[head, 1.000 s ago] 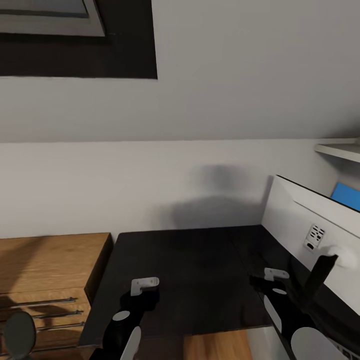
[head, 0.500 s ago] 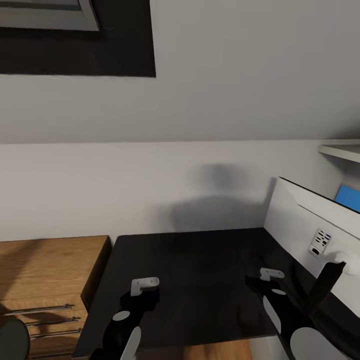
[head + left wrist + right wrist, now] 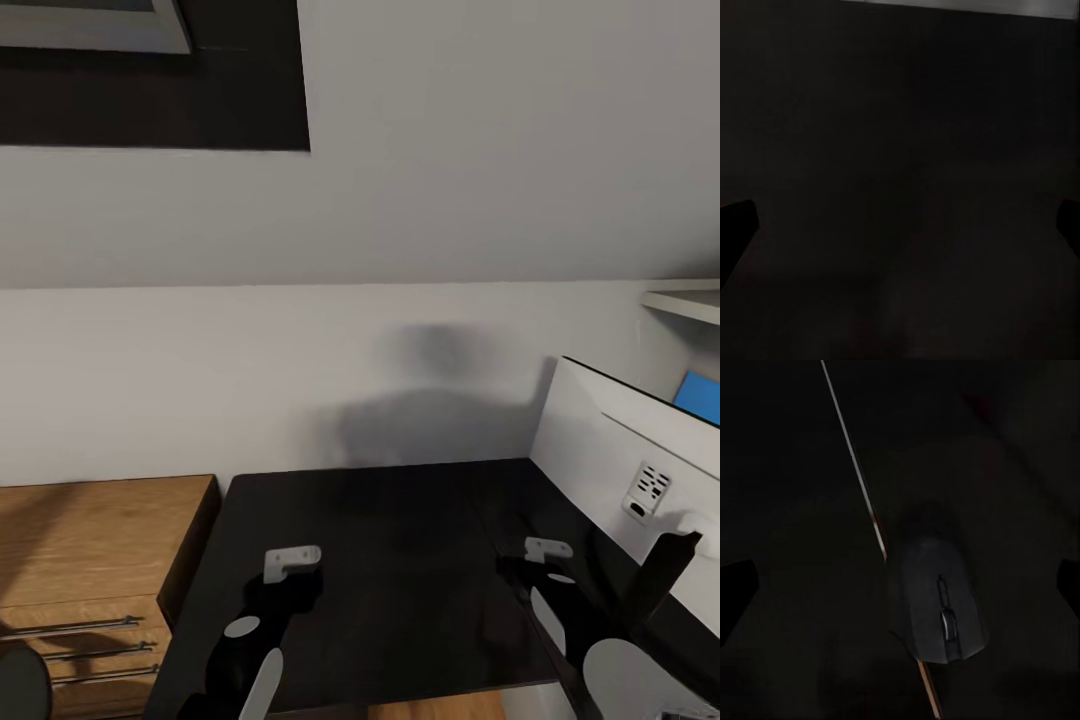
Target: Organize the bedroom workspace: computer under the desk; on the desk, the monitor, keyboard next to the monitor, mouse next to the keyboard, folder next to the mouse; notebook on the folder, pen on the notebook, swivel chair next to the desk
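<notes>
The head view has shifted slightly relative to 1 second ago: the wooden drawer unit (image 3: 95, 560) sits lower and further left in frame, and more of the dark desk (image 3: 400, 540) surface is exposed. This is camera motion from the base or trunk, not movement of the furniture; the robot appears to be closing in on the desk.

The monitor (image 3: 625, 440) stands on the desk at the right edge of the head view, rear panel toward the camera, which meets the monitor condition of the task. Both arms reach over the desk top.

The left claw (image 3: 292, 560) hangs above bare desk surface. In the left wrist view its 2 fingertips (image 3: 736, 221) sit at opposite frame edges, spread wide, with nothing between them.

The right claw (image 3: 548, 549) is likewise spread apart and empty. The right wrist view shows the mouse (image 3: 941, 600) lying directly below it on the dark surface, not gripped, beside a thin pale seam (image 3: 855, 457).

Judgement: the mouse step is in hand. The mouse lies near the monitor. The keyboard, folder, notebook and pen remain to be handled.
</notes>
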`<state>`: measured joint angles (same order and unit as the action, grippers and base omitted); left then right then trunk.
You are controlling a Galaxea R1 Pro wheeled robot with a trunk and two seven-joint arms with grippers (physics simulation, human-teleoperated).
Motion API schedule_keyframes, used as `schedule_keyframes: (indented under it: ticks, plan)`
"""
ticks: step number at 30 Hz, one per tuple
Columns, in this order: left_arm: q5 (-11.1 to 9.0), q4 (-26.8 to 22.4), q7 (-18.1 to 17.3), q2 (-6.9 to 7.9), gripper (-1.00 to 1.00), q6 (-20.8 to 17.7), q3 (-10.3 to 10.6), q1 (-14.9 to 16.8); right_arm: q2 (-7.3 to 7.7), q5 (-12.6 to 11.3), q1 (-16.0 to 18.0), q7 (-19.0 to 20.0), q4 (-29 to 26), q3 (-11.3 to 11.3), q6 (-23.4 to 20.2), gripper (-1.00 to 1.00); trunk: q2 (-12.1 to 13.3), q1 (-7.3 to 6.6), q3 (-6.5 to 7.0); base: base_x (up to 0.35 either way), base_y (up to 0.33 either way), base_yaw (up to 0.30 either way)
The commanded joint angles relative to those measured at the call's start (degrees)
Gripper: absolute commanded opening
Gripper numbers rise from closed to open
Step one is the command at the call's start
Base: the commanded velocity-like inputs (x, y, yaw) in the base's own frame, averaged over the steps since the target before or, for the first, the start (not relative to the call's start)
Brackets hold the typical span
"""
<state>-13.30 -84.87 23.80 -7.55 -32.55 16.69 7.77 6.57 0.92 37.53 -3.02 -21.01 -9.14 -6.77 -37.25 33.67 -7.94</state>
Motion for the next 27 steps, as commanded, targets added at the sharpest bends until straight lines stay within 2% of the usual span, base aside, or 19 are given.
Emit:
schedule_keyframes:
  ticks: [1,8,15,19,27]
  plan:
    - [-0.81,-0.44,0.57,0.0,1.0,-0.18,0.31,0.05,0.15,0.08,0.74,-0.07,1.13,-0.17,-0.41,1.0,-0.51,0.24,-0.29,0.003,0.0,0.0]
    - [-1.2,-1.0,0.67,-0.01,1.0,-0.29,0.7,0.05,0.36,-0.62,1.85,-0.24,2.98,-0.27,-0.57,1.0,-3.31,1.78,-1.54,0.001,0.0,0.0]
    - [-1.27,-1.04,0.71,-0.01,1.0,-0.32,0.78,0.05,0.3,-6.02,1.99,-0.34,3.11,-1.44,-0.6,1.0,-6.12,3.32,-2.8,0.0,0.0,0.0]
    - [-1.28,-1.02,0.72,-0.01,1.0,-0.32,0.8,0.05,0.39,-8.26,2.01,-0.34,3.06,-1.65,-0.61,1.0,-7.73,4.2,-3.52,0.0,0.0,0.0]
    - [-1.29,-0.87,0.72,-0.01,1.0,-0.32,0.8,0.05,0.31,-9.16,2.02,-0.32,-1.19,-1.58,-0.94,1.0,-10.93,5.95,-4.95,0.0,0.0,0.0]
